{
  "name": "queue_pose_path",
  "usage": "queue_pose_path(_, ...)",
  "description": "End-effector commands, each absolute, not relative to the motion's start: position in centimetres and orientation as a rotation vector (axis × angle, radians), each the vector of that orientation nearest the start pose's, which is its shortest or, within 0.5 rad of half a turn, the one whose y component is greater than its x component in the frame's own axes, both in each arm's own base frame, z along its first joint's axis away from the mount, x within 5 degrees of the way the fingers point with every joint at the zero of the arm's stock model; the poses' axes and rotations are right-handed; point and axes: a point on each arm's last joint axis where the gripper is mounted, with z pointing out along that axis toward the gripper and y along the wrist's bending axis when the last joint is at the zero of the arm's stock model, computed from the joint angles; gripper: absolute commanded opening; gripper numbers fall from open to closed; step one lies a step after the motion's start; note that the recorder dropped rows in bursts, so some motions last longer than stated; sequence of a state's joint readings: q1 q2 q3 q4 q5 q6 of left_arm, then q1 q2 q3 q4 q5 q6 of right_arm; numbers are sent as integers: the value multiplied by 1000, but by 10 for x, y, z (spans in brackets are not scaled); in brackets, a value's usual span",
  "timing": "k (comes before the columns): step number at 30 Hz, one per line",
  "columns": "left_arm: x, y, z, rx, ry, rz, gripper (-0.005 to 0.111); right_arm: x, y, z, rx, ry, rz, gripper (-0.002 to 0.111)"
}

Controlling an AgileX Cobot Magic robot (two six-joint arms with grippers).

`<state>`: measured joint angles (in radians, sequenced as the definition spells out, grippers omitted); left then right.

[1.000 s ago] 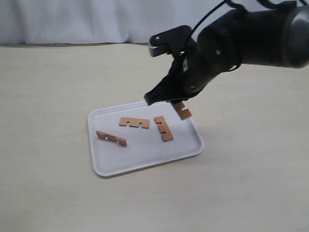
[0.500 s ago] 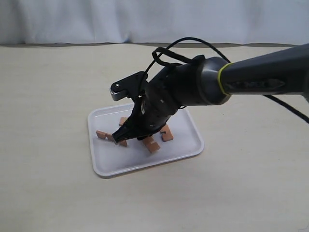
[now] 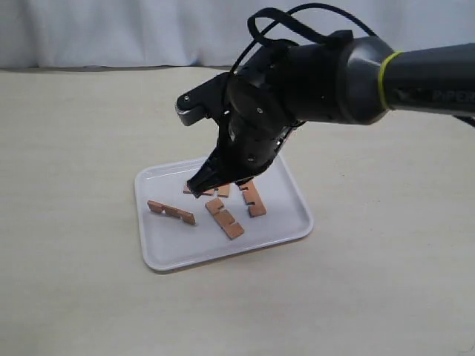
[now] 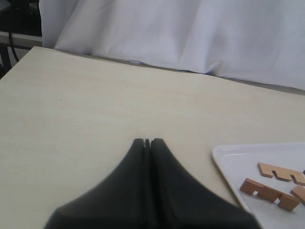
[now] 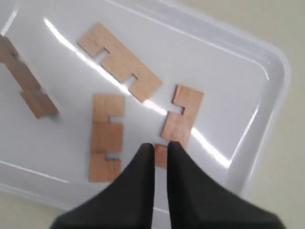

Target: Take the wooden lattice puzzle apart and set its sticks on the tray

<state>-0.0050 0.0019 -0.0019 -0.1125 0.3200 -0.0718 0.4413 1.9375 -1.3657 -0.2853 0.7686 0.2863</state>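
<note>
No assembled lattice shows in any view; the puzzle is fully apart, and all four sticks lie separate inside the tray (image 3: 185,241), three flat and one on its edge. One stick (image 3: 171,212) lies near a short end of the tray; a second stick (image 3: 225,219) lies at the tray's middle; a third stick (image 3: 252,199) lies between that middle and the other short end; a fourth stick (image 3: 223,191) lies toward the tray's far long rim, partly hidden under the arm. As far as the exterior view shows, none rests on another and none overhangs the tray's rim.

The right gripper (image 5: 160,146) hangs low over the tray, just above the fourth stick; its fingers stand a narrow slit apart with nothing clamped between them. The sliver of wood seen through that slit looks to me like the end of a stick lying on the tray below, not a held piece. The left gripper (image 4: 147,141) is pressed closed and empty; it sits over the table (image 4: 71,105) off one corner of the tray, well apart from the sticks.

By my reading the task is all but finished: the taking apart is done, and every stick is counted and on the tray. What seems left is only to lift the right arm clear of the tray without brushing the sticks beneath it; the left arm appears to have nothing more to do.
</note>
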Motion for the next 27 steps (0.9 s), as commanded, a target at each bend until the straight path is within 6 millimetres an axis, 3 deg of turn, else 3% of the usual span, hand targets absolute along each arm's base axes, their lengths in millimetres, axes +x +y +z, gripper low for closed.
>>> queue_pose_path(1, 54, -4, 185, -128, 1789, -171, 0, 352, 121, 164, -416, 2877, -150, 4)
queue_pose_path(4, 54, -4, 185, -128, 1789, -171, 0, 340, 80, 164, -298, 2971, -32, 4)
queue_pose_path(6, 54, -4, 185, -128, 1789, -171, 0, 326, 42, 187, -100, 2928, 2, 4)
queue_pose_path(9, 54, -4, 185, -128, 1789, -171, 0, 288, -14, 231, 145, 2797, -27, 4)
queue_pose_path(13, 54, -4, 185, -128, 1789, -171, 0, 241, -47, 256, 236, 2605, -148, 4)
queue_pose_path(18, 54, -4, 185, -128, 1789, -171, 0, 185, -43, 256, 217, 2329, -197, 4)
queue_pose_path(27, 54, -4, 185, -128, 1789, -171, 0, 115, -25, 284, 219, 1862, -149, 4)
